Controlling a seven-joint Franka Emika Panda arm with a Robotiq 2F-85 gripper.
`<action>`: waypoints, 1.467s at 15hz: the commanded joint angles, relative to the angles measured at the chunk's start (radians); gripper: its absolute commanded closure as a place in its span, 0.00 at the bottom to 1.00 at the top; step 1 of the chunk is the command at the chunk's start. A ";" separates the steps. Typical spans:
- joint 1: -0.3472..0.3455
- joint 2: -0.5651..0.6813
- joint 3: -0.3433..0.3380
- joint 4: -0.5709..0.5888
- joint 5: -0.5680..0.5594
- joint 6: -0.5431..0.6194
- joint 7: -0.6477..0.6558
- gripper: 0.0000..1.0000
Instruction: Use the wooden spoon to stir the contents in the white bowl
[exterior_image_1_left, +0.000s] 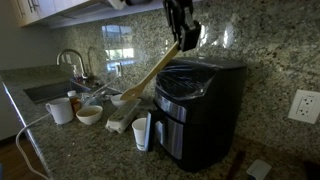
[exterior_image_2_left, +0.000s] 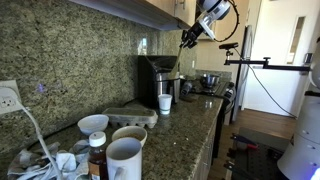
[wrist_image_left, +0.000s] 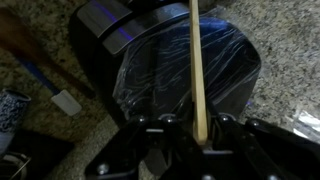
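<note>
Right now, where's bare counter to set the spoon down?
Free: granite between the white bowl, the cup and the front edge. Crowded: mug, shallow bowl and sink corner. Pincer holds the wooden spoon.

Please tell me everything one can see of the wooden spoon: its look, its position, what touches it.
The wooden spoon is long, slim and light tan, of plain wood. The gripper holds its handle near the upper end, fingers closed on it. It slants through the air, down past the black appliance, its oval head lowest, above the counter. Whether the head touches anything cannot be told.
</note>
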 joint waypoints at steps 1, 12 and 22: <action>0.001 -0.015 0.003 0.001 0.071 -0.096 0.015 0.94; 0.087 -0.084 0.070 -0.130 0.125 -0.072 -0.077 0.95; 0.151 -0.087 0.106 -0.220 0.127 -0.055 -0.150 0.85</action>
